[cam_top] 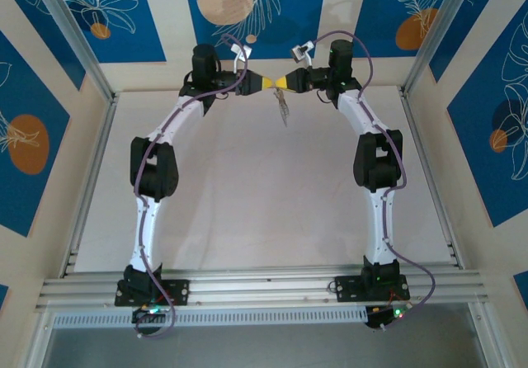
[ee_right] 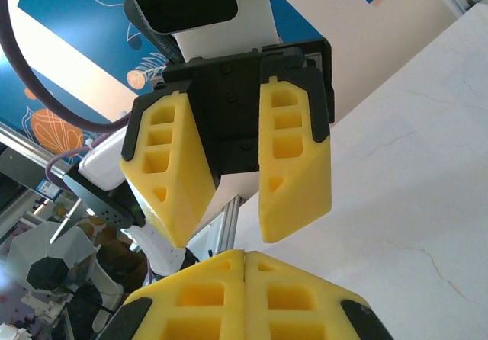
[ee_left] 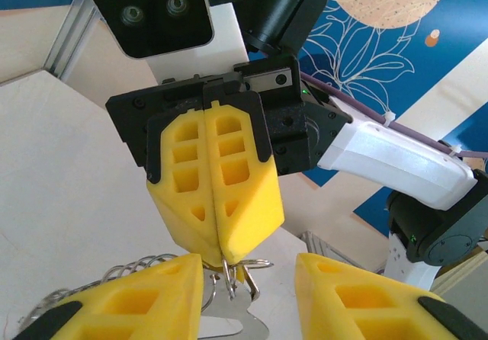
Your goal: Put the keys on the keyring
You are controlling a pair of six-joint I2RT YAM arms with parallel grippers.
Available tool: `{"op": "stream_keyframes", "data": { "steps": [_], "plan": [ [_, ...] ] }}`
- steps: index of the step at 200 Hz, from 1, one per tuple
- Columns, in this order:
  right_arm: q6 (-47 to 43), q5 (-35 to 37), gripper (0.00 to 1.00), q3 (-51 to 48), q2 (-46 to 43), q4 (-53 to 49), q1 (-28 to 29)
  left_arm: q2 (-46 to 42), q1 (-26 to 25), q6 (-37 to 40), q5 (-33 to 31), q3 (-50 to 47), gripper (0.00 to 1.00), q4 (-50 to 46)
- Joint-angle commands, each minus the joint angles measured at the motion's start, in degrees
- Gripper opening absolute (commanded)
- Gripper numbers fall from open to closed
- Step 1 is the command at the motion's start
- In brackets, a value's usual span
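No text legible anywhere, no labels, no brand marks, no numbers — nothing readable

Left tool (ee_right: 229, 241) agape, right tool (ee_left: 225, 258) clamped.

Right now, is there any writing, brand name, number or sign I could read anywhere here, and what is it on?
No text can be read anywhere.
Wall panels: blue leaf drawings and orange discs, no lettering.
Left gripper and right gripper: plain yellow fingers, no print.
The keys and the keyring: too small to show any stamping.
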Motion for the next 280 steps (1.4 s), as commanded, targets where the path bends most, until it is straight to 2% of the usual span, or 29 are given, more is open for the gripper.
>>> {"op": "stream_keyframes", "data": {
  "steps": [1, 77, 163, 237, 248, 264, 280],
  "plan": [
    [-0.69, -1.09, 0.0, 2.31, 0.4, -0.87, 0.34, 1.15, -0.31, 1.9, 1.17, 0.25, 0.36, -0.32],
    [-0.52, -1.11, 0.0, 3.11, 0.48, -0.88, 0.85, 2.07, -0.65, 1.9, 0.63, 0.56, 0.35, 0.11],
    [-0.2, -0.72, 0.0, 4.47, 1.58, -1.31, 1.73, 2.81, -1.51, 1.07, 0.92, 1.44, 0.24, 1.11],
    [-0.64, 0.31, 0.0, 4.89, 1.8, -2.67, 2.1, 3.44, -2.46, -4.04, 1.37, 1.03, 0.18, 7.6],
    [0.5, 0.97, 0.0, 4.36, 1.72, -1.42, 2.1, 3.12, -2.59, -5.71, 0.59, -0.34, 0.18, 10.38],
    [3.69, 1.82, 0.0, 2.51, 1.23, 3.31, 2.08, 2.94, -2.79, -8.55, -0.52, -1.88, 0.11, 14.81],
    [6.87, 2.27, 0.0, 1.38, 1.01, 7.41, 2.04, 3.07, -3.11, -9.93, -1.21, -2.43, 0.08, 16.92]
  ]
}}
